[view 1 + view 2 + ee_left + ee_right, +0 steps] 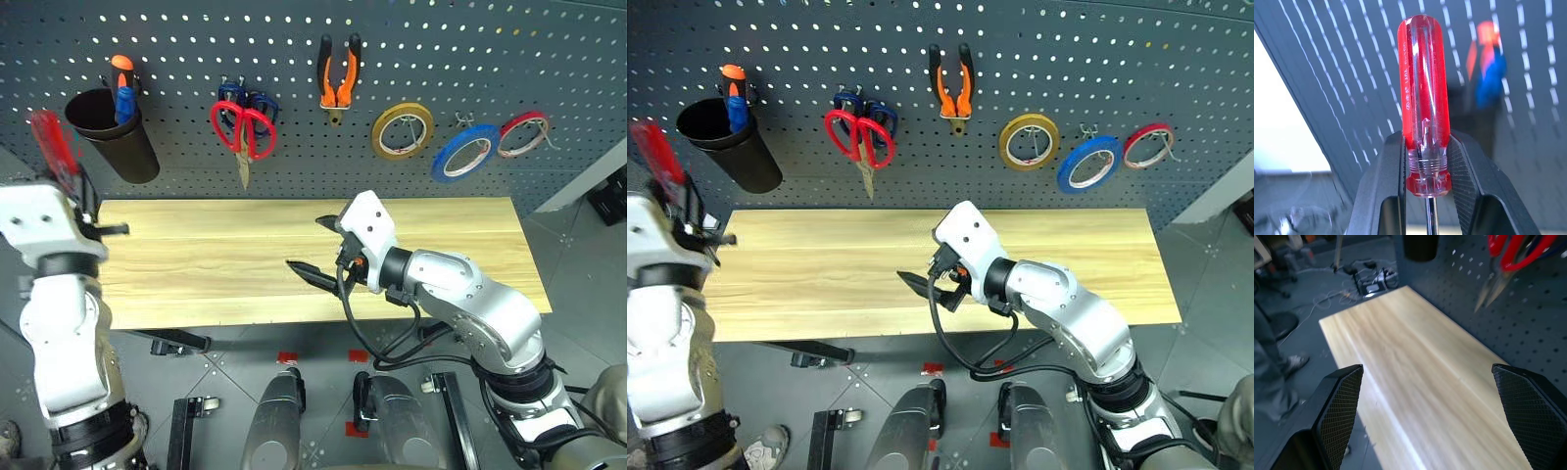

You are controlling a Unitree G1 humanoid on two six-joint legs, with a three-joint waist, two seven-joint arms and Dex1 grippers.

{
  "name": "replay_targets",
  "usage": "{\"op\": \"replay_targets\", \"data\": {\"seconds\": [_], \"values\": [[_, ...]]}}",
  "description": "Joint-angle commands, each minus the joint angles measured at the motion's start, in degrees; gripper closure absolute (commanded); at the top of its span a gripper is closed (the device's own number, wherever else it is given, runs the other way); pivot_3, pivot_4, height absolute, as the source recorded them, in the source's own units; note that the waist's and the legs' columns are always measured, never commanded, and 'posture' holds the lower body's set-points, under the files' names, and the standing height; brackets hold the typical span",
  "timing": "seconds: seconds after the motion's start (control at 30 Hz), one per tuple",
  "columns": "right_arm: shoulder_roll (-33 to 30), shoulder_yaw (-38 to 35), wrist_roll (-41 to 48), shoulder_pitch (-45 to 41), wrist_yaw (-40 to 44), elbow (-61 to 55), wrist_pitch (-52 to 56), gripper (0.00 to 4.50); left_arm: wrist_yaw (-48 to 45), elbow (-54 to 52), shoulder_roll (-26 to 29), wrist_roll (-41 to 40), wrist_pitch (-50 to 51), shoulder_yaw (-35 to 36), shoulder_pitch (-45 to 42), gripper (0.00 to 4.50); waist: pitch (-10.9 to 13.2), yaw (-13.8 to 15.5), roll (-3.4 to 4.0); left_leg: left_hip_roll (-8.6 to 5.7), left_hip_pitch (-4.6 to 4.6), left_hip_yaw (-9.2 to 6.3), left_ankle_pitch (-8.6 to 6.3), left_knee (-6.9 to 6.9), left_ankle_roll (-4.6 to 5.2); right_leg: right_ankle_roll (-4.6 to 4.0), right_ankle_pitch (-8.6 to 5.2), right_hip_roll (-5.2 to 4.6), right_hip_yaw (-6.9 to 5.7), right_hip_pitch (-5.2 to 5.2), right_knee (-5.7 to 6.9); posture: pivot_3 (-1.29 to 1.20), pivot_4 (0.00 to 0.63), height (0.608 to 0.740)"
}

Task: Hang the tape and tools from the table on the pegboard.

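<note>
1. Left gripper (1425, 161) is clamped on the slim screwdriver with the clear red plastic handle (1422, 93). The black ribbed pads bite only the collar end of the handle, which stands up above the fingers while the metal shaft runs down between them. It is held off the left end of the table, below and left of the black cup (113, 132).
2. Risk: the grip is low on a smooth, glossy handle. A fast swing could pivot or slip the tool in the pads.
3. Risk: the cup already holds an orange-and-blue-handled tool (121, 88). The screwdriver could knock it or jam beside it on the way in.
4. Risk: the shaft points down into the gripper. My read is the tool can go in tip first without flipping, but a sloppy move could clip the cup rim or the dark grey perforated pegboard (549, 59).
5. Right gripper (323, 250) has its jaws wide apart and holds nothing. It hovers over the light wood-grain table top (470, 245), so little collision risk if it parks.
6. The red-handled scissors (243, 132), the orange-and-black pliers (338, 78) and the blue tape roll (465, 152) hang on hooks. Bumping the board could shake them off.
</note>
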Motion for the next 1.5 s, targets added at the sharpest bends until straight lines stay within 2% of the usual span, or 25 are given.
{"op": "replay_targets", "data": {"seconds": [0.03,0.23,0.4,0.57,0.7,0.83,1.03,1.2,1.33,1.5], "values": [[2.7,-3.5,3.1,-2.9,-1.3,-2.5,1.9,0.0,-0.9,2.1,4.0,-1.6,-2.9,-0.1,-8.9,3.64,0.0,0.2,-0.03,0.0,0.01,-0.01,0.02,0.0,-0.03,0.0,0.0,0.0,0.0,0.0,0.04,0.01,0.239,0.74],[5.5,-2.2,2.1,-5.5,-3.9,-1.5,3.5,0.0,-5.4,20.5,6.5,-3.7,-11.8,-3.4,-25.2,3.64,-0.7,0.1,-0.1,-0.03,0.02,-0.04,0.15,-0.03,-0.26,-0.01,0.0,0.02,-0.04,-0.01,0.09,-0.02,0.234,0.74],[6.5,-1.2,1.3,-5.7,-5.4,-1.4,3.5,0.0,-7.7,32.3,7.0,-3.8,-19.2,-5.1,-32.5,3.64,-0.8,-0.6,-0.17,-0.04,0.0,-0.02,0.16,-0.03,-0.25,-0.01,0.0,0.02,-0.03,-0.01,0.02,-0.05,0.234,0.74],[6.2,-0.5,1.0,-5.1,-6.1,-1.5,3.5,0.0,-7.1,38.0,8.5,-3.2,-23.5,-4.2,-32.7,3.64,-0.8,-1.6,-0.18,-0.02,0.01,0.03,0.16,-0.03,-0.25,-0.02,0.01,0.02,0.01,-0.04,0.06,-0.06,0.235,0.74],[6.5,-0.8,1.3,-5.1,-6.4,-1.8,3.3,0.0,-5.3,37.3,10.4,-2.4,-24.5,-2.8,-29.7,3.64,-0.8,-2.4,-0.2,0.0,0.01,0.03,0.16,-0.02,-0.26,-0.02,0.01,0.02,0.0,-0.06,0.1,-0.05,0.237,0.74],[9.4,-3.3,2.1,-6.5,-7.8,-0.4,2.0,0.0,-4.0,38.1,11.4,-1.9,-25.5,-2.3,-27.3,3.64,-0.9,-2.5,-0.21,0.0,0.01,0.03,0.17,-0.01,-0.26,-0.02,0.01,0.02,0.01,-0.06,0.15,-0.05,0.236,0.74],[10.7,-4.1,1.9,-7.8,-7.8,0.8,0.2,0.0,-2.7,43.8,10.8,-0.2,-29.2,-3.8,-27.6,3.64,-1.1,-2.4,-0.39,-0.02,0.02,0.01,0.17,0.05,-0.25,-0.03,0.01,0.01,0.01,-0.05,0.22,-0.04,0.235,0.74],[10.8,-3.9,2.3,-7.8,-7.4,0.5,-0.3,0.0,-1.7,44.1,9.5,-1.9,-30.7,-3.7,-28.0,2.06,-1.1,-2.4,-0.43,-0.01,0.02,0.02,0.17,0.05,-0.25,-0.03,0.01,0.01,0.01,-0.06,0.22,-0.04,0.233,0.74],[10.4,-3.7,2.3,-7.1,-7.3,-0.1,-0.4,0.0,-2.6,36.6,8.2,-2.4,-29.5,-4.8,-24.7,0.84,-1.2,-2.5,-0.45,-0.01,0.02,0.02,0.17,0.04,-0.25,-0.03,0.02,0.01,0.01,-0.06,0.22,-0.04,0.232,0.74],[8.1,-5.0,2.8,-4.1,-6.2,-1.2,-0.5,0.0,-2.8,18.6,4.3,-2.7,-21.8,-7.0,-13.8,0.84,-1.4,-2.4,-0.45,-0.01,0.03,0.06,0.17,0.03,-0.25,-0.03,0.02,0.0,0.08,-0.06,0.21,-0.01,0.227,0.74]]}}
